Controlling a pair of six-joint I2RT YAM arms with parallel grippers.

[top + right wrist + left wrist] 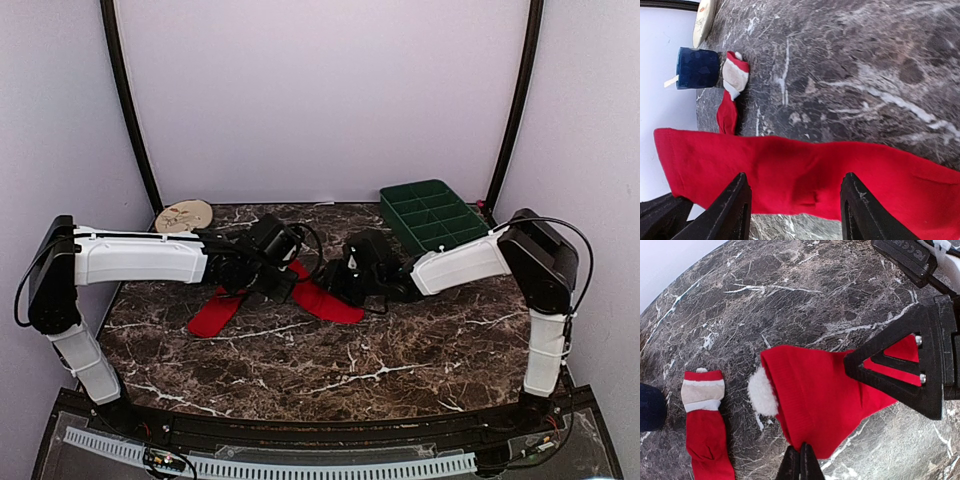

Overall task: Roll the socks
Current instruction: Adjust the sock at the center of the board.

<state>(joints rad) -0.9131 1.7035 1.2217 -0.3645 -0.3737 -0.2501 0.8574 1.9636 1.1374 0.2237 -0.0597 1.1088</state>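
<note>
**Secure one end before the roll begins**

At the bottom edge of the left wrist view, the left gripper [801, 460] has its jaws pressed together on the near hem of the plain red sock [815, 405]. The cloth looks a little lifted from the counter [790, 300] at that place. In the right wrist view, the right gripper [796, 182] stands with its jaws wide apart. Both fingers are over the sock, and the jaws hold nothing. The sock runs across the lower half of that frame as a long flat strip, not yet rolled. In the overhead view it lies in the centre, between the two arms.

For a good roll, I think the right jaws should come down on one end only, close on both layers, and turn that end over while the left jaws pull the cloth tight. A slack strip will probably give a loose, crooked bundle. The white tuft [762, 390] at the cuff may make a bump, so starting from the other end seems better.

Farther off, at the lower left of the left wrist view, the second sock [705, 440] lies flat with its pale cuff. It is apart from the first sock and just beside a dark blue container [697, 67].
</note>
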